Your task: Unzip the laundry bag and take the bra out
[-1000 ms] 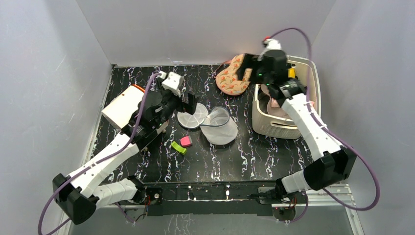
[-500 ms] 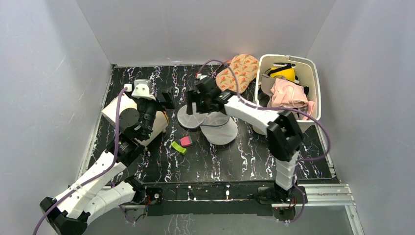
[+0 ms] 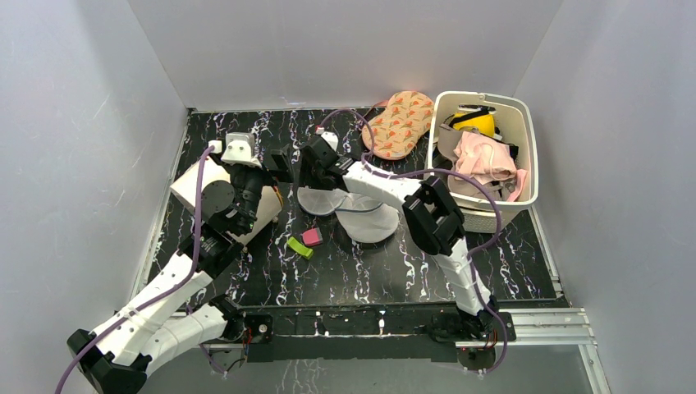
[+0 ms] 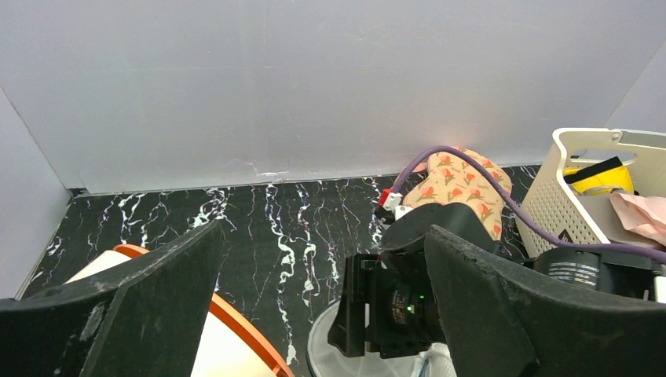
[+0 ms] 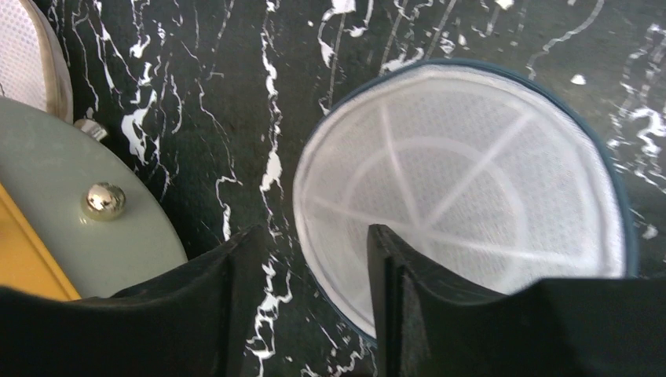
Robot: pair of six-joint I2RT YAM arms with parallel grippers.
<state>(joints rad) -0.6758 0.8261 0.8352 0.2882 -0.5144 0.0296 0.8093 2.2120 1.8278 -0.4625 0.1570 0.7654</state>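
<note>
Our right pincer [image 5: 314,236], fingers slightly apart and empty, hovers over the worktop [image 5: 236,94] with the round lid [image 5: 463,188] of the laundry bag [image 3: 373,223] just beneath one finger. Our left pincer [image 3: 277,162] gapes wide nearby. We should straddle the lid's rim squarely before closing.

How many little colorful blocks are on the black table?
2. The pink block lies just left of the laundry bag; the green block sits right beside it, lower-left in the top view. More could be hidden.
</note>
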